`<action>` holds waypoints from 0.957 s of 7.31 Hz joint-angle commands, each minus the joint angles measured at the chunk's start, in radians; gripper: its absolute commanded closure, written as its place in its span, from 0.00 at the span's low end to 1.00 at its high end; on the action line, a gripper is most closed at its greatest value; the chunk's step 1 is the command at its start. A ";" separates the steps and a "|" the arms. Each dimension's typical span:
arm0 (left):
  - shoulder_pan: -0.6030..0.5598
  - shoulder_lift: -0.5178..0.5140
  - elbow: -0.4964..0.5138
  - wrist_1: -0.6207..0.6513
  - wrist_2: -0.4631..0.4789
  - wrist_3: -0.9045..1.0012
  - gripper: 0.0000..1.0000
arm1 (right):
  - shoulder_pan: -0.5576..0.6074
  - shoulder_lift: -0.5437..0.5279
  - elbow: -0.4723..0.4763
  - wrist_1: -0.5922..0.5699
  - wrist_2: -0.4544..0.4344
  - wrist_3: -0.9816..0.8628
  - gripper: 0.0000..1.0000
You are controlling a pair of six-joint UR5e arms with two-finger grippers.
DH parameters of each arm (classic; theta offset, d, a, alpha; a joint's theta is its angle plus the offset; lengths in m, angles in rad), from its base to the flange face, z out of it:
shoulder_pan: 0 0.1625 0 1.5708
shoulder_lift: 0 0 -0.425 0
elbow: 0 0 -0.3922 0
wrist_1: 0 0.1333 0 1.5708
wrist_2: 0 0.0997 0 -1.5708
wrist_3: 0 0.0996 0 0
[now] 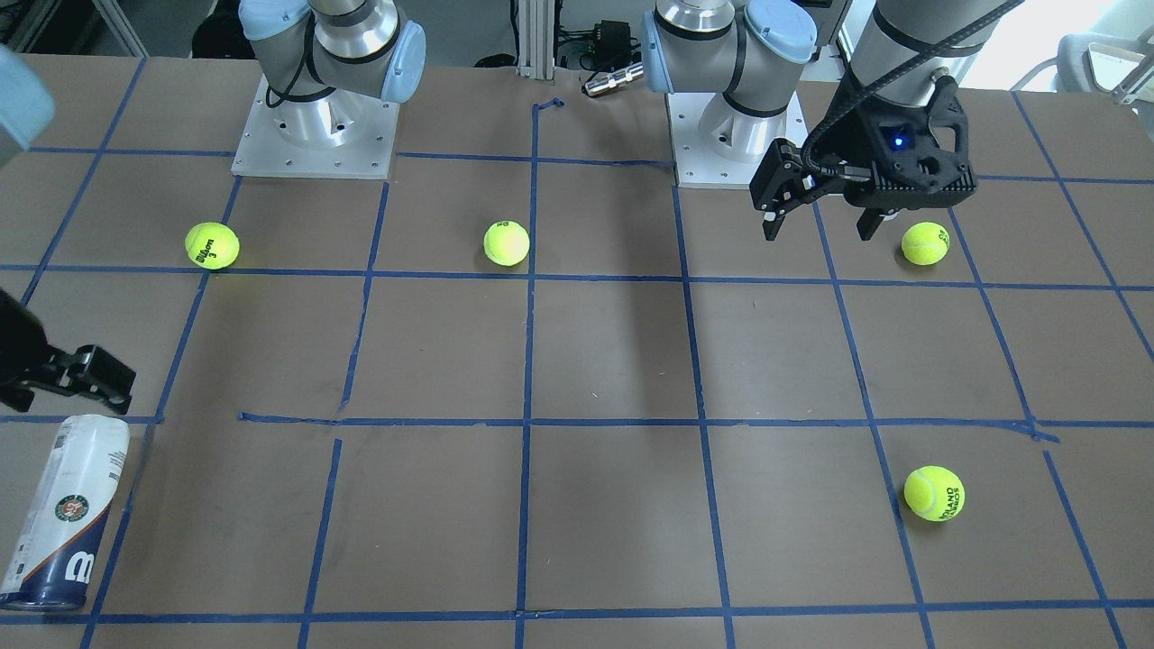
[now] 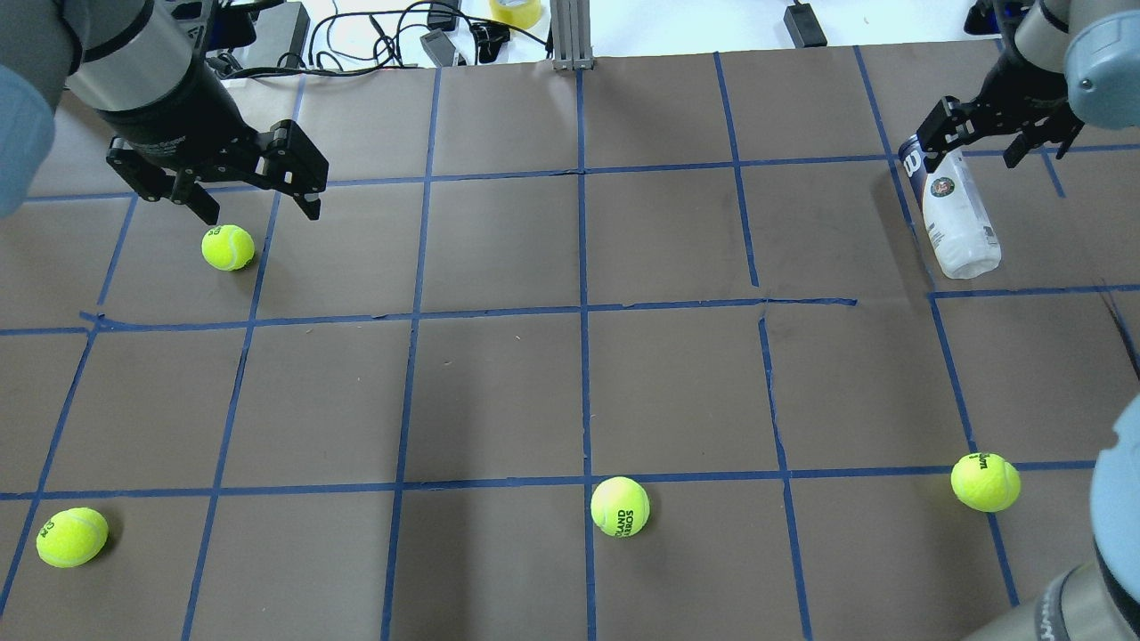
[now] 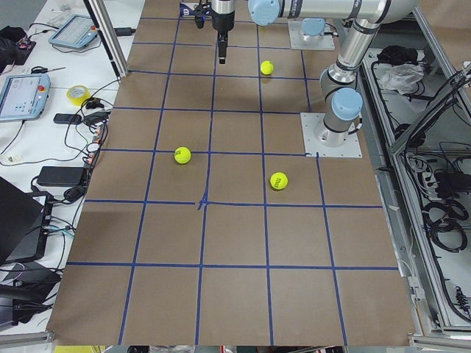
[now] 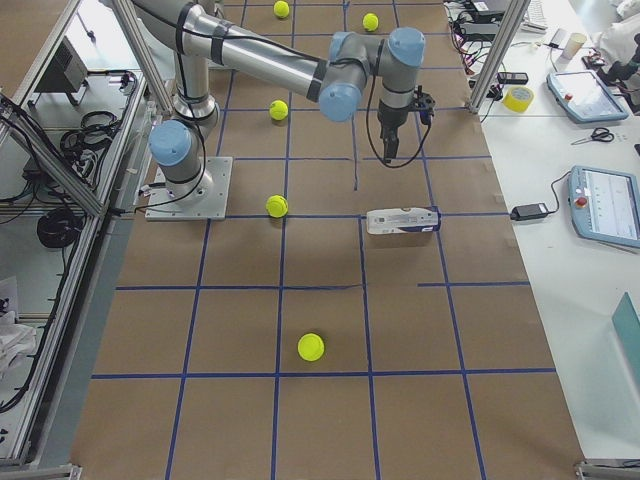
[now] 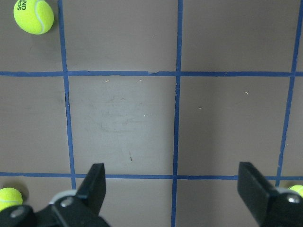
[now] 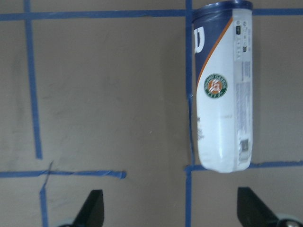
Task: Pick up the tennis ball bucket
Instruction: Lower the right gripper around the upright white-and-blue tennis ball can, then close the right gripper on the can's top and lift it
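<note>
Toward the far edge of the table (image 2: 499, 401), well short of the right corner (far meaning the edge away from the robot's bases), the tennis ball bucket (image 2: 955, 209) lies on its side on the brown surface, alongside a line of blue tape (image 2: 499, 311). Its navy end with the white W points to the far edge, its white end points back toward the robot's edge, and the round emblem faces up.

The right gripper (image 2: 971, 160) hangs above the table by the bucket without touching it. Its fingers (image 6: 93, 211) are spread wide with nothing between them. In the right wrist view the bucket lies ahead of the fingertips and off to one side, not in the gap.

The left gripper (image 2: 260, 210) hangs above the table toward its left end, its fingers likewise spread and empty. A tennis ball (image 2: 228, 247) rests on the table near it, lower down and not touched.

Four more sit on the robot's side of the table:
- a second ball (image 2: 71, 537) near the left arm's base;
- a third ball (image 2: 620, 507) about midway along the edge;
- a fourth ball (image 2: 985, 482) near the right arm's base;
- a fifth ball toward the right end, well apart from the bucket.
</note>
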 commanded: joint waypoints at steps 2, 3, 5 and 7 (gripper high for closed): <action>0.003 0.000 0.000 0.001 0.000 0.000 0.00 | -0.048 0.167 -0.020 -0.176 -0.001 -0.074 0.00; 0.003 0.000 0.000 0.004 0.000 0.000 0.00 | -0.056 0.193 -0.021 -0.194 0.000 -0.074 0.00; 0.003 0.000 -0.002 0.010 0.000 0.000 0.00 | -0.056 0.267 -0.021 -0.260 0.020 -0.081 0.00; 0.003 0.000 -0.002 0.010 0.000 0.000 0.00 | -0.057 0.282 -0.008 -0.261 0.043 -0.083 0.00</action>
